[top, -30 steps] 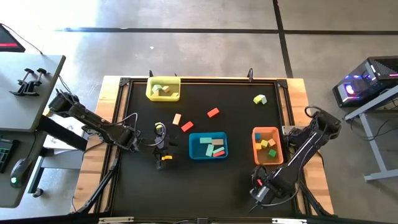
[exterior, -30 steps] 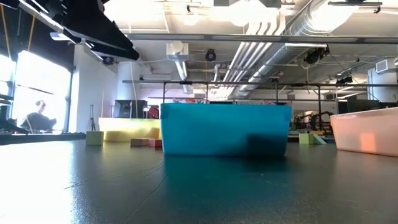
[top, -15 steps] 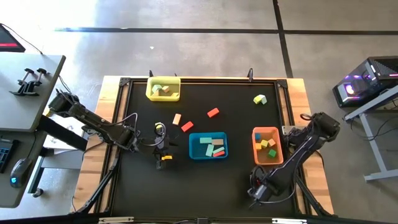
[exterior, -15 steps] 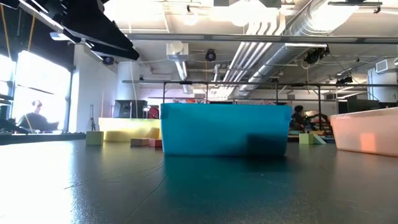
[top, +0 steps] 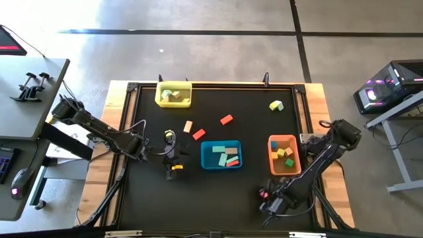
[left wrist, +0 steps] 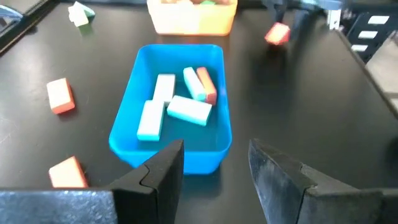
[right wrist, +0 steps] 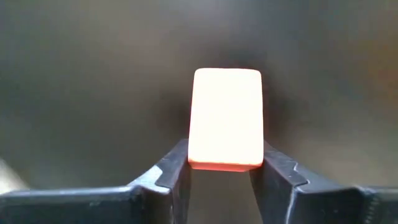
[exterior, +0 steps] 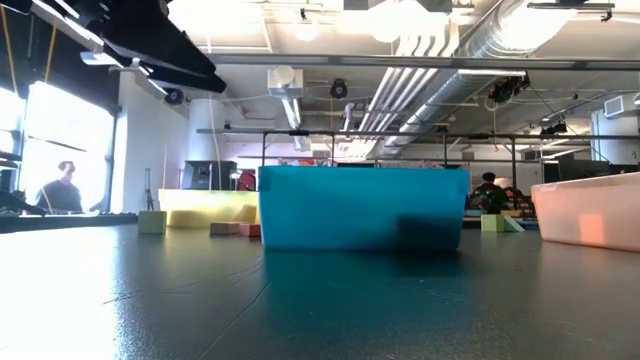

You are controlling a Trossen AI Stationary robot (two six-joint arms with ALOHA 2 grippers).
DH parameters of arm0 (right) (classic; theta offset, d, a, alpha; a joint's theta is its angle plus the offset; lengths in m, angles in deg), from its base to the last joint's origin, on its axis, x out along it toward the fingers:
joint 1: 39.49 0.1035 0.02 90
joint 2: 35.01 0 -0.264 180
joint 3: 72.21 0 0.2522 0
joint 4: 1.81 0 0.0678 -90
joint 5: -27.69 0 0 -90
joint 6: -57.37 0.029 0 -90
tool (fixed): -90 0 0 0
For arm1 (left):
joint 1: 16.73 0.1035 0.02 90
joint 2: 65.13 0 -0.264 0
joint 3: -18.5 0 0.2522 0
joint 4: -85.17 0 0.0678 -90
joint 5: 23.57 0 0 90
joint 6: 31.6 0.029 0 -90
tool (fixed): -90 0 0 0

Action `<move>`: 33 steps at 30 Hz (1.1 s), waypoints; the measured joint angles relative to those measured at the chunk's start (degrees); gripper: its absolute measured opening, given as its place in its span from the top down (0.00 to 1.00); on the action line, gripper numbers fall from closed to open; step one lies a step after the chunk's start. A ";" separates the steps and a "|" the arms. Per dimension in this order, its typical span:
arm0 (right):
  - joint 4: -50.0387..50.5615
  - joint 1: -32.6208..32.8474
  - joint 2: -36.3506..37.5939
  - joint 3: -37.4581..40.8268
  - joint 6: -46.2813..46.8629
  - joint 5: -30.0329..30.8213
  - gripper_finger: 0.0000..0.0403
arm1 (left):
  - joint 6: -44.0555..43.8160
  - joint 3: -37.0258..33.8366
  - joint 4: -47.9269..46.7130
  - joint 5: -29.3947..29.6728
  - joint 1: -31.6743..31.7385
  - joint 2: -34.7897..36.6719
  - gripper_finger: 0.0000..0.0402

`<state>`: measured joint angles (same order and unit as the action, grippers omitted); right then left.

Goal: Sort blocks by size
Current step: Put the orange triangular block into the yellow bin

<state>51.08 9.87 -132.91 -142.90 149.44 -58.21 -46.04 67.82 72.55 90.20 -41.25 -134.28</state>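
A red block (right wrist: 225, 115) is held above the black mat near the table's near right corner, also seen as the red block (top: 262, 194) from above. My right gripper (right wrist: 225, 155) points down over it and is shut on it. My left gripper (left wrist: 214, 165) hangs open left of the blue tray (left wrist: 171, 106), with nothing between its fingers. The blue tray holds several bar blocks (left wrist: 186, 109). Loose blocks lie on the mat: a tan block (top: 188, 125), two red blocks (top: 198, 134) (top: 226, 119) and a lime and pale green pair (top: 276, 105). My right gripper pinches the red block by two opposite sides (right wrist: 198, 155), one finger on each. The fingers come from above, pointing down. The block is in the air, clear of the mat.
A yellow tray (top: 173, 94) with blocks stands at the far left, an orange tray (top: 284, 155) with blocks at the right. In the low view the blue tray (exterior: 362, 207) fills the middle. People show in the room behind the table.
My right gripper has gone down toward the mat and a little toward the table's left edge, tipping steeper; the red block now shows beside its fingers in the high view. My left arm has kept still.
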 joint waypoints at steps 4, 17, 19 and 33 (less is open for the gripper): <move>-6.11 -0.51 0.06 -2.68 -13.67 10.27 0.69 | 0.65 0.00 4.71 -1.57 -0.11 -1.78 0.58; -46.91 -10.39 -0.76 1.28 -60.08 43.08 0.69 | 36.96 1.61 45.26 -16.31 0.80 -18.76 0.57; -52.23 -11.50 -1.72 1.30 -66.23 44.14 0.69 | 35.47 3.45 47.63 -16.22 1.28 -20.67 0.55; -65.32 -11.71 -4.64 1.30 -81.77 45.00 0.69 | 25.30 11.88 45.09 -15.97 2.07 -29.74 0.34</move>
<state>-14.24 -1.84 -137.55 -141.61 67.67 -13.21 -20.74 79.70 117.64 74.23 -39.18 -164.02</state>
